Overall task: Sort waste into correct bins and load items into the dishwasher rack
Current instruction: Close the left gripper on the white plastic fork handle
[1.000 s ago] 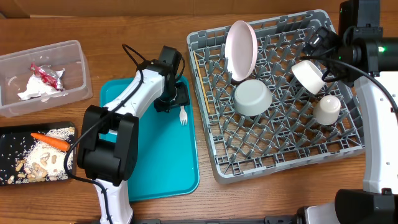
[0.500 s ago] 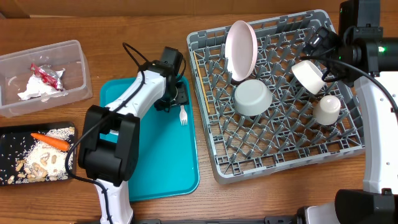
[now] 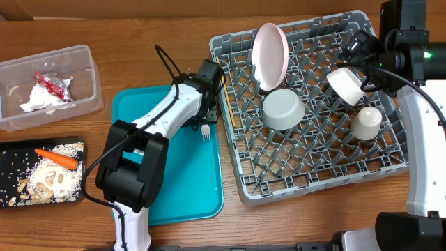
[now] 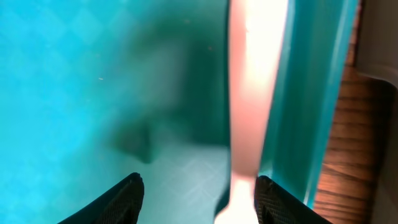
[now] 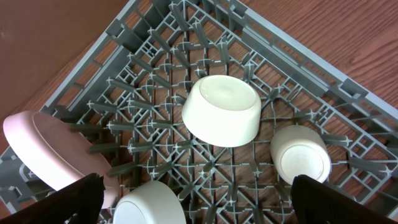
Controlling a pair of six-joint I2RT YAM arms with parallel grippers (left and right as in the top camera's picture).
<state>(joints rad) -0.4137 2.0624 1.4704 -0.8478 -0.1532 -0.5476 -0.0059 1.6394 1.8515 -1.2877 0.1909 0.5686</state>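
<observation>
Wooden table [image 3: 174, 35] surface is seen throughout. A large square grey plastic lattice rack [image 3: 390, 164] is set toward the right edge. A pale pink round plate [image 3: 270, 56] is stood on edge among the rack's pegs near its far left corner. A grey round bowl [image 3: 282, 110] is placed just below the plate. A whitish round bowl [image 3: 346, 85] and a white cup [image 3: 366, 122] are lodged near the rack's right side.

A flat teal rectangular tray [image 3: 174, 181] is laid at the table's middle, just beside the rack. A white plastic fork [image 3: 205, 131] is found on it, close to the tray's right rim. The left gripper [image 3: 204, 115] is lowered over the fork. Its jaws are parted about halfway, with the fork handle [image 4: 258, 93] between them, close to one fingertip [image 4: 267, 196]; no clamp is observed.

The right gripper [image 5: 202, 202] is held above the rack's far right corner, jaws spread fully and nothing between them.

At the left edge, a clear plastic rectangular tub [image 3: 87, 59] is noted, containing a crumpled white napkin [image 3: 38, 101] and a red-and-silver foil wrapper [image 3: 52, 84]. Below it, a shallow black rectangular tray [image 3: 10, 155] is loaded with a small orange carrot [image 3: 57, 158] and beige nut and rice-like scraps [image 3: 42, 181].
</observation>
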